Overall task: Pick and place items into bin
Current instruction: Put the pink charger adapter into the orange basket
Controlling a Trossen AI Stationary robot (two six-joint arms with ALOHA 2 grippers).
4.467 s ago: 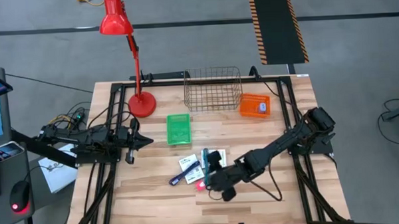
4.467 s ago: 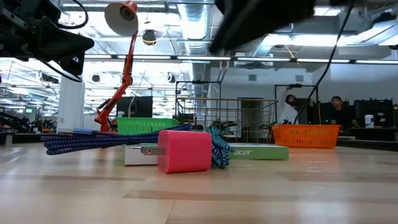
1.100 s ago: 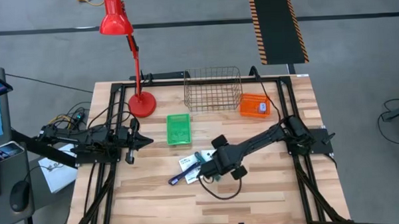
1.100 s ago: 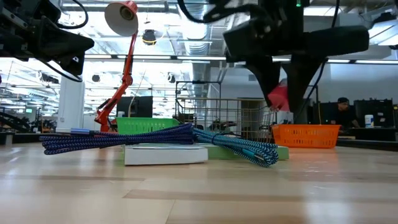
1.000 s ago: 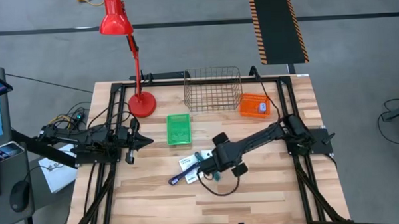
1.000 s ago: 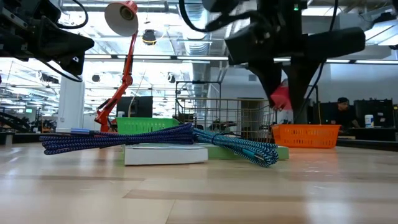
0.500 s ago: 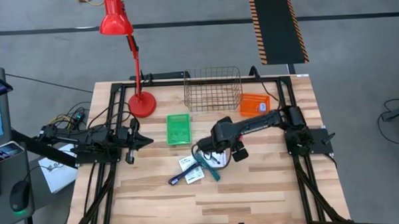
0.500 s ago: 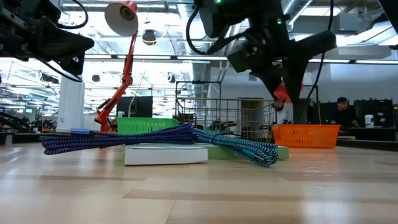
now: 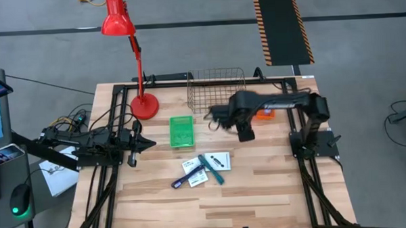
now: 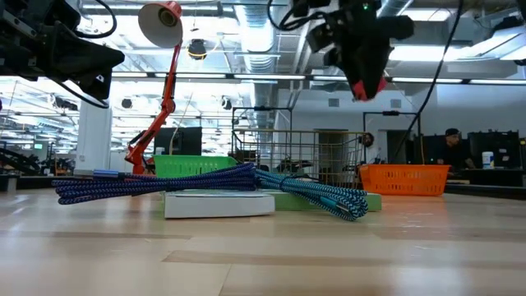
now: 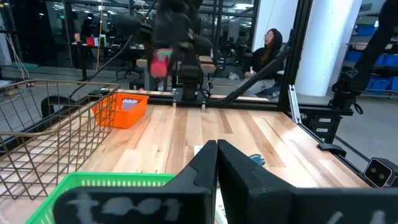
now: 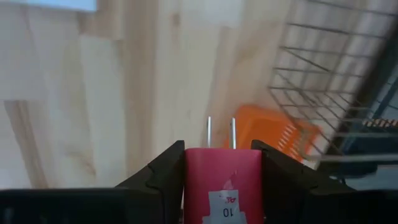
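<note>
R. end effector (image 9: 213,118) clamped a pink-red plug (image 12: 223,177), raised above desk (image 9: 273,193) just beside wire basket (image 9: 217,90). L. end effector (image 9: 148,144) was shut, empty, at desk's left edge. Thin boxes, w/ blue & teal cords (image 9: 214,169), lay mid-desk.

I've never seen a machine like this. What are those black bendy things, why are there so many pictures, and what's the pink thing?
The black things are two robot arms at a wooden table. One camera looks down from above, one sits at table height, and one rides on each wrist. The right gripper holds a pink plug-in charger in the air beside a wire basket. The left gripper waits at the table's left edge, shut and empty. Lying on the table are a green basket, an orange basket, a red lamp, thin boxes and braided cables.
</note>
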